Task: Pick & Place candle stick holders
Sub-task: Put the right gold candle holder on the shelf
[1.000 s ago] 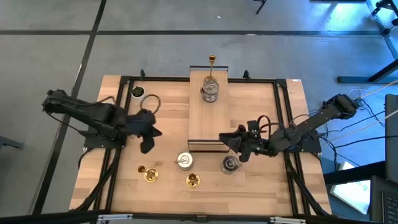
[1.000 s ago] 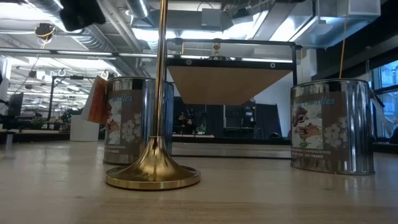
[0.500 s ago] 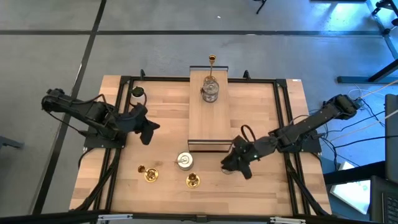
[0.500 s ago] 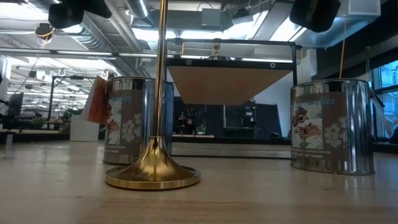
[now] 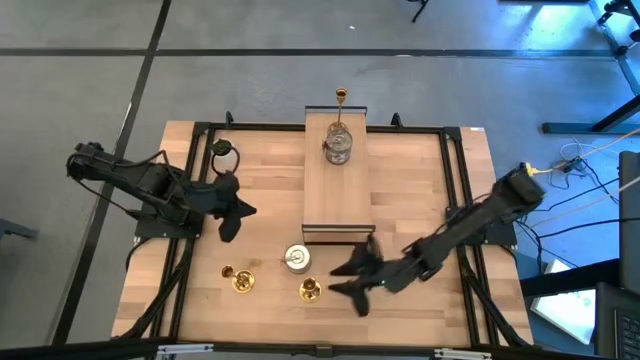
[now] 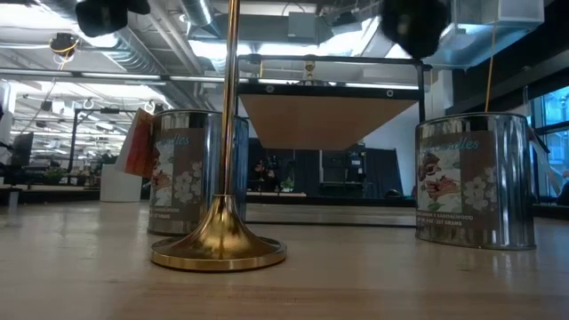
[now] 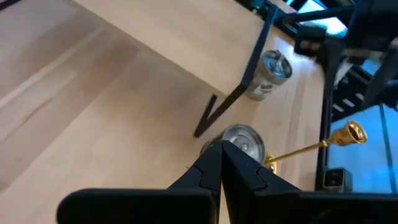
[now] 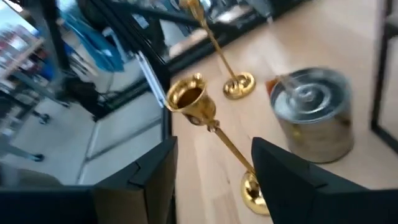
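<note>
On the light wooden table [image 5: 420, 180], the right gripper [image 5: 345, 284] sat low in the lower middle of the high view, its two dark fingers [image 8: 283, 174] spread apart with nothing clamped between them. Just ahead of it stood a slim brass-gold candle stick holder with a round base [image 5: 310, 291], whose flared cup and thin stem rose between the parted fingers in the right wrist view [image 8: 189, 99] without either finger clearly touching it. A second slim brass-gold holder [image 5: 240, 279] stood to the left of the first, near the lower left of the table. Just above the first brass one, a squat round silver tin-like holder [image 5: 296, 259] stood at the near end of a raised wooden platform [image 5: 336, 190] in the centre of the frame. On the platform's far end sat another squat silver and glass holder [image 5: 338, 150], and a third slim brass holder [image 5: 341, 97] stood at the platform's far edge, at the upper middle. The left gripper [image 5: 228, 227] hung at centre left, well apart from all the holders, its fingers pressed together and empty.
</note>
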